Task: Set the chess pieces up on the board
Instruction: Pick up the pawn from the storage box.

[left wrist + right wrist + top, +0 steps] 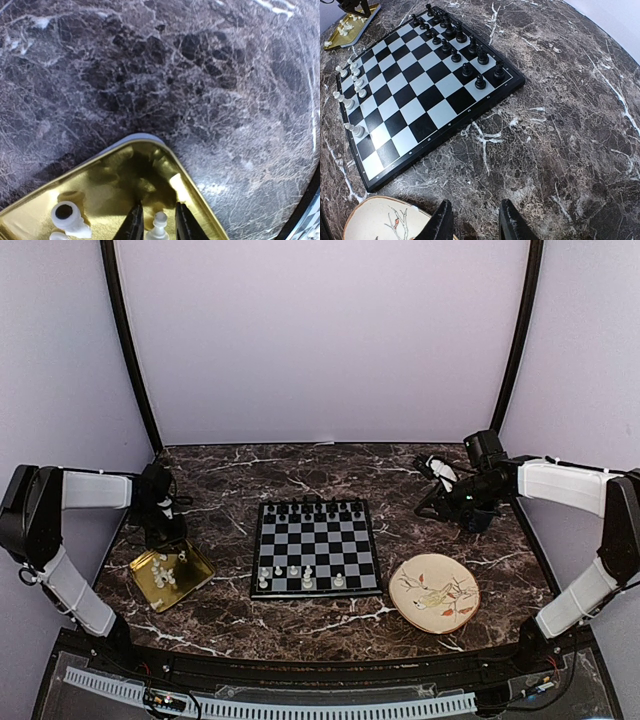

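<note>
The board [316, 545] lies mid-table, also in the right wrist view [420, 95]. Several white chess pieces [300, 575] stand on its near rows [350, 85]; black chessmen [315, 507] fill the far rows. More white pieces [165, 568] lie in the gold tray [190, 582]. My left gripper [160, 538] hangs over the tray. In the left wrist view, my left gripper [157, 206] is open, with its fingers either side of a white chess piece lying on its side and small gaps showing. My right gripper [428, 505] is open and empty [475, 202] above bare table, right of the board.
A painted round plate [400, 590] sits near right of the board, its edge by my right fingers [375, 220]. A hollow-based white piece [67, 215] lies left of another in the tray [115, 175]. Black poles and lilac walls enclose the marble table.
</note>
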Controlling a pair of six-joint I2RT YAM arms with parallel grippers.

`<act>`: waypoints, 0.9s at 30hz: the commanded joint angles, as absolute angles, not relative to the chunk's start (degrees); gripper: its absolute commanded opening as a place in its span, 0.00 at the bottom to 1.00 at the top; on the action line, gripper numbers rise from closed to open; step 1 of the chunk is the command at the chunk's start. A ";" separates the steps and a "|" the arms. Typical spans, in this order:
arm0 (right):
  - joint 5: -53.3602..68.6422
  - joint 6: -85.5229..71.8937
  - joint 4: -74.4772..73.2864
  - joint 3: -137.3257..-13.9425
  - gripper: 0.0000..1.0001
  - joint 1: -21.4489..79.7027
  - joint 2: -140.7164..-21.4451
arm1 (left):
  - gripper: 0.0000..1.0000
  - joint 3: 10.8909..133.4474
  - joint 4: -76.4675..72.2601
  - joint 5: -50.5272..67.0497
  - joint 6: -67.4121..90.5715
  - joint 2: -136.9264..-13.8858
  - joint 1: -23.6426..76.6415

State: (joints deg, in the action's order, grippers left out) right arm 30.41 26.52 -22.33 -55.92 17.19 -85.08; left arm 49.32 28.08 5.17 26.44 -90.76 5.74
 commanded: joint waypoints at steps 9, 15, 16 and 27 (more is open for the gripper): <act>30.76 26.75 -21.88 -57.21 0.32 17.69 -84.99 | 0.22 50.56 35.90 3.98 21.87 -91.17 5.76; 30.52 26.78 -21.90 -57.22 0.32 17.86 -84.99 | 0.23 51.21 37.54 2.66 21.43 -91.78 6.31; 30.54 26.80 -21.88 -57.22 0.32 17.86 -84.99 | 0.24 51.27 37.67 2.45 21.41 -91.88 6.48; 30.32 26.81 -21.97 -57.23 0.32 18.03 -84.99 | 0.19 53.00 38.52 1.92 19.38 -93.48 7.46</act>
